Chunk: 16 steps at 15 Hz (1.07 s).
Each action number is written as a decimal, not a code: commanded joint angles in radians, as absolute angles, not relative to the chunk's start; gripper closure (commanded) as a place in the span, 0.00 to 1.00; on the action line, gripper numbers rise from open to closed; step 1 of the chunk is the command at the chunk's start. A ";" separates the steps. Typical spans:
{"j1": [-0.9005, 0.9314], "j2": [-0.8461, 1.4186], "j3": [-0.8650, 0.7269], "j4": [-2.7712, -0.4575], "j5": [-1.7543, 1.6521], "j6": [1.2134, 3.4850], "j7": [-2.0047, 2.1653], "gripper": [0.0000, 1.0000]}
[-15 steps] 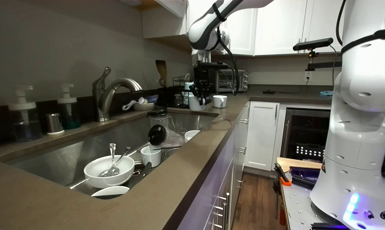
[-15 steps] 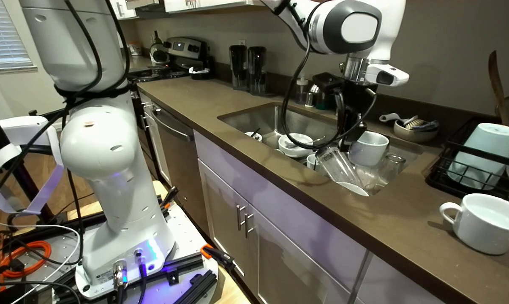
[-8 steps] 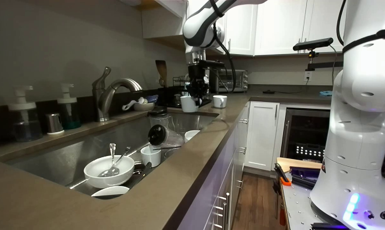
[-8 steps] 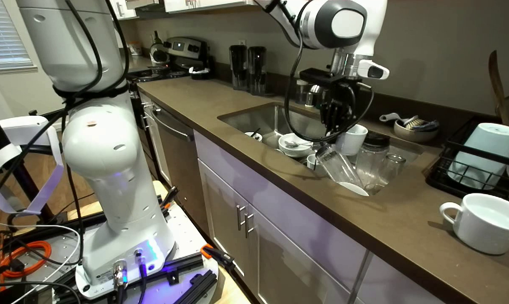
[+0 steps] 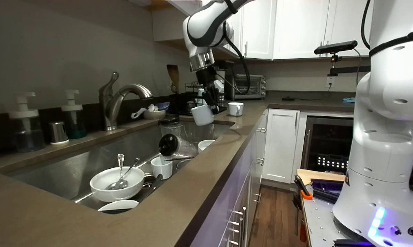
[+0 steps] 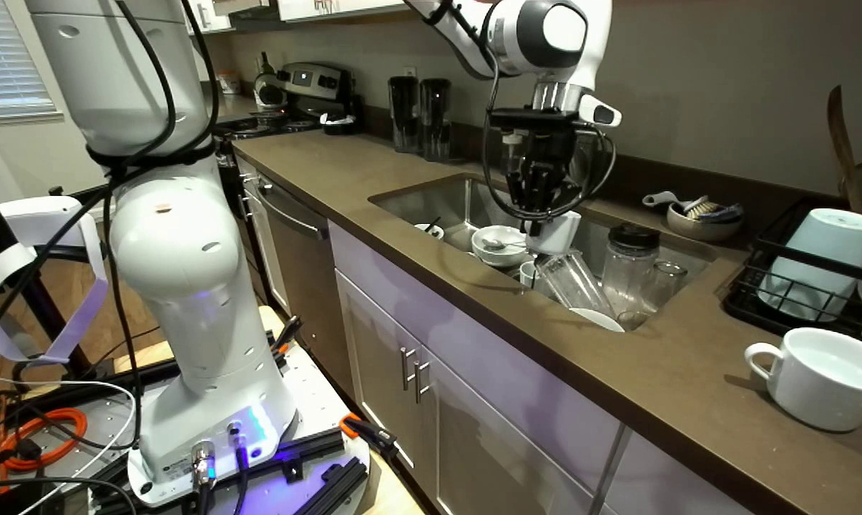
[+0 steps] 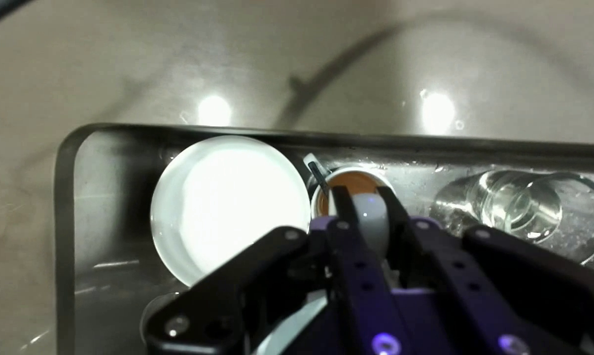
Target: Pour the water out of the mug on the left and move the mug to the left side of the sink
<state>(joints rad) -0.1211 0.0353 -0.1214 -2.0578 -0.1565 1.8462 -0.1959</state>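
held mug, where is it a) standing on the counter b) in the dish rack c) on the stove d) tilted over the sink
d: both exterior views show the mug tipped in the gripper, over the sink.

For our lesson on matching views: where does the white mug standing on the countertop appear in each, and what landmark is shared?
In an exterior view: white mug, right of centre, above mid-height.
In an exterior view: white mug, right edge, lower half.
Wrist view: not in it.
Shared landmark: stainless-steel sink, in all three.
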 commanded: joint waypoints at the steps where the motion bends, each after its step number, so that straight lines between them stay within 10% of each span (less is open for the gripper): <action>1: -0.089 0.023 -0.090 -2.029 -0.266 1.747 -0.264 0.96; 6: -0.069 0.037 -0.070 -2.050 -0.308 1.749 -0.259 0.84; 16: -0.043 0.048 -0.049 -2.063 -0.425 1.747 -0.271 0.96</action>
